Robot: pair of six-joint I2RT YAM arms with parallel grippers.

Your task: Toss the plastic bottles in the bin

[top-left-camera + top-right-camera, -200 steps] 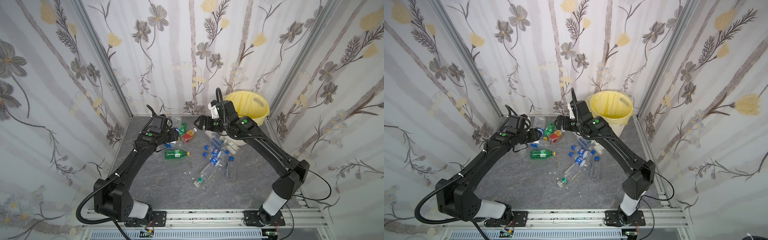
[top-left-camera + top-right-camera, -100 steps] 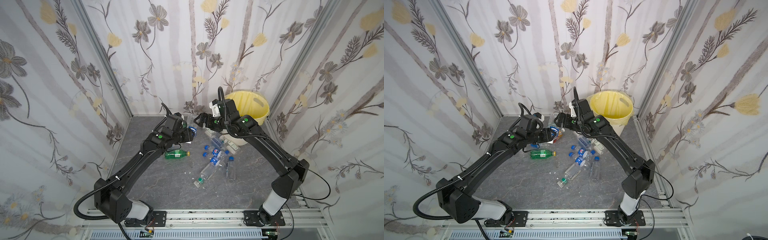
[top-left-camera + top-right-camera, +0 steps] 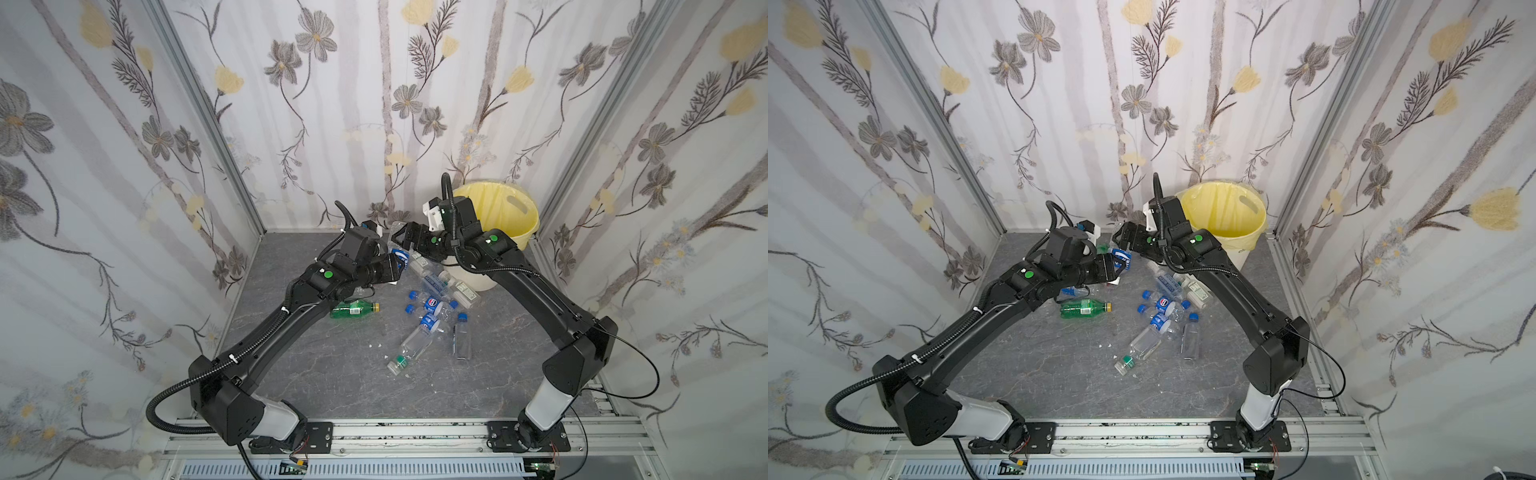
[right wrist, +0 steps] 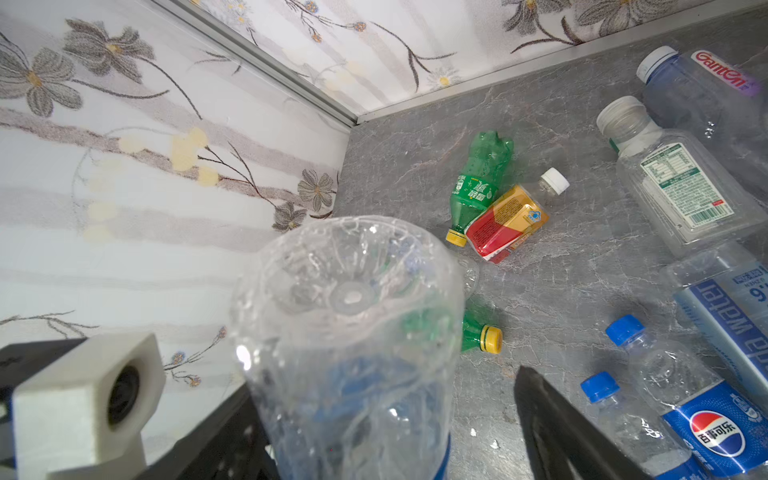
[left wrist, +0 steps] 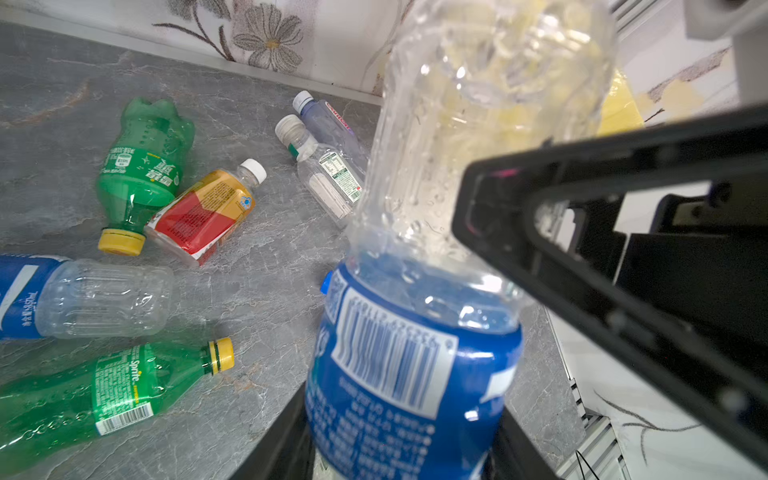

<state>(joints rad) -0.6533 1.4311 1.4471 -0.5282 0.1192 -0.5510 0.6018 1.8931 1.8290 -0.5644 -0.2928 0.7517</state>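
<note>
Just above the middle in a top view, my left claw (image 3: 397, 267) was closed on a blue-labelled bottle (image 5: 411, 357), my right claw (image 3: 401, 241) stood open around its clear bottom end, the bin (image 3: 524, 237) stood just right of them, other bottles (image 3: 432, 305) lay on grey floor (image 3: 332, 374) below.

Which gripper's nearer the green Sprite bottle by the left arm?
Left. The left gripper, shut on a blue-label bottle, is past the Sprite bottle; the right gripper is farther back, nearer the bin.
</note>
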